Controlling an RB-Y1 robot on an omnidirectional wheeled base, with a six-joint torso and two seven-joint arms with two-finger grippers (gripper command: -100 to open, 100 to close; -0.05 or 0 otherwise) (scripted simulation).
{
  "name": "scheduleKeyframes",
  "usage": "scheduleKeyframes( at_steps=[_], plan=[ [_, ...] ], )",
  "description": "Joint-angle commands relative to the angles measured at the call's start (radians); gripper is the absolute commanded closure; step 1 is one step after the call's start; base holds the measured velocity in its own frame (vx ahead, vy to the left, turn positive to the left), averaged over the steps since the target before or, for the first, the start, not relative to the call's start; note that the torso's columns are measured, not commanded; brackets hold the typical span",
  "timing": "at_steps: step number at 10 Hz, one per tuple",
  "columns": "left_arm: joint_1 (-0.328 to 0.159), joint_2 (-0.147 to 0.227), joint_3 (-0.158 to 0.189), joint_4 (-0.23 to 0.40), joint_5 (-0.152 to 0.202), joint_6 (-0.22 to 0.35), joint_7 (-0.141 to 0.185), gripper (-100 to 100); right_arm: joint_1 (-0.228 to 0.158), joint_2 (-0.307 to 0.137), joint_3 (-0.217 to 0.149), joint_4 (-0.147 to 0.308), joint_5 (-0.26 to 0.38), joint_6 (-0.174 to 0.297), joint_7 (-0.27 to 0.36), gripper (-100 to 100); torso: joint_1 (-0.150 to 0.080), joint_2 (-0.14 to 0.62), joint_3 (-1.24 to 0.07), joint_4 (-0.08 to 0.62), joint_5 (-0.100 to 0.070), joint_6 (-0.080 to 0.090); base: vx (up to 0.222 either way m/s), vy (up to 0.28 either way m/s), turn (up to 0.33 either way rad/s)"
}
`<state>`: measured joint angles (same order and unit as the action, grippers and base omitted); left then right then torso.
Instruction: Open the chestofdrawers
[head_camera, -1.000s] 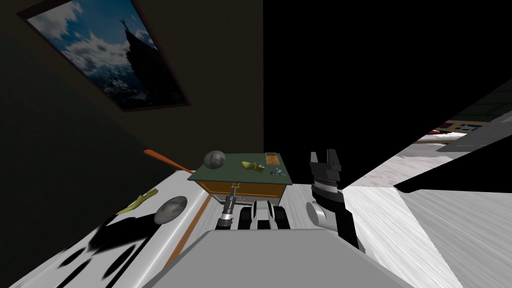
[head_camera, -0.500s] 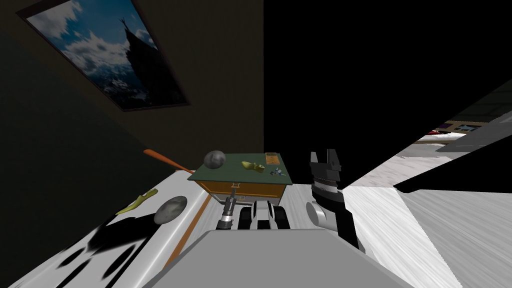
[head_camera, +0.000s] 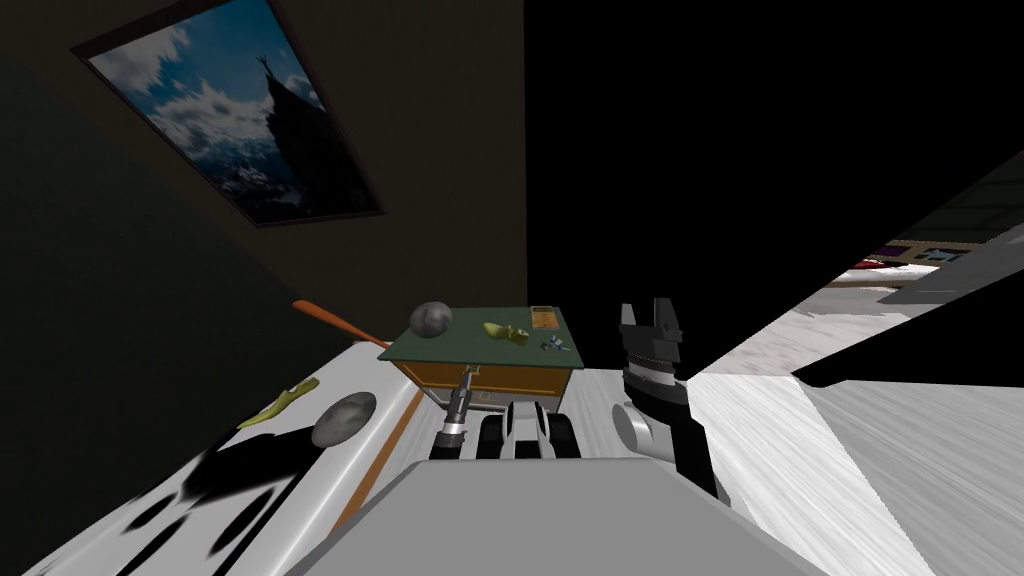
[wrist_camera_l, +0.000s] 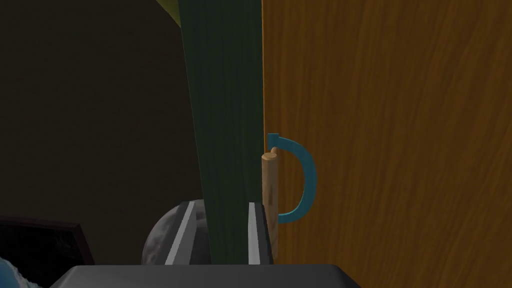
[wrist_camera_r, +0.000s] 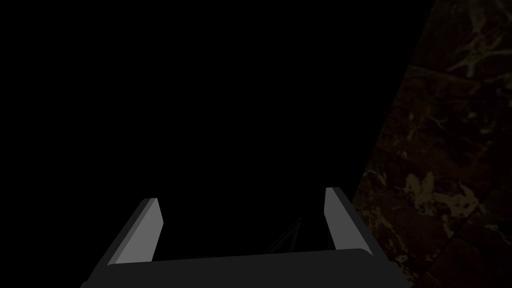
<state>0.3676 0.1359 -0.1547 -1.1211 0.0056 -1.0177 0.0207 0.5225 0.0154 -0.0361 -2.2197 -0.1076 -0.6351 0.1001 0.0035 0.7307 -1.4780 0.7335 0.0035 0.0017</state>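
Dark walls back the chest of drawers, which sits low ahead. The left arm reaches forward to its front, and the left gripper is open at the edge of the green top, with the blue handle just beside. The right gripper is raised, its fingers spread.

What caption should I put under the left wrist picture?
Left gripper at the chest's dark green top edge, beside the blue-and-wood handle on its orange-brown front.
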Motion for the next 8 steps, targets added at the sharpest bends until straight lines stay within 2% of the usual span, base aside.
scheduleKeyframes(
  at_steps=[1,2,3,7,8],
  plan=[
    [0.010,-0.009,-0.005,0.051,-0.004,-0.040,-0.009,100,0.000,0.000,0.000,0.000,0.000,0.000,0.000,0,0.000,-0.001,-0.002,0.000,-0.001,-0.001,0.006,-0.005,-0.007],
    [0.005,-0.006,-0.003,0.046,-0.002,-0.032,-0.006,100,0.000,0.000,0.000,0.000,0.000,0.000,0.000,0,-0.002,0.003,-0.001,0.003,-0.003,-0.002,0.000,0.000,0.000],
    [-0.001,-0.014,-0.006,0.077,-0.008,-0.048,-0.017,-100,0.000,0.000,0.000,0.000,0.000,0.000,0.000,0,-0.003,0.006,0.001,0.004,-0.003,-0.002,0.002,-0.015,-0.008],
    [-0.022,0.000,0.005,0.019,0.000,0.025,0.000,-100,0.000,0.000,0.000,0.000,0.000,0.000,0.000,0,-0.003,0.007,0.002,0.005,-0.003,-0.002,0.000,-0.002,0.000],
    [-0.013,-0.001,0.003,0.021,-0.001,0.012,-0.002,-100,0.000,0.000,0.000,0.000,0.000,0.000,0.000,0,-0.003,0.007,0.002,0.004,-0.003,-0.002,0.000,0.000,0.000]
  ],
)
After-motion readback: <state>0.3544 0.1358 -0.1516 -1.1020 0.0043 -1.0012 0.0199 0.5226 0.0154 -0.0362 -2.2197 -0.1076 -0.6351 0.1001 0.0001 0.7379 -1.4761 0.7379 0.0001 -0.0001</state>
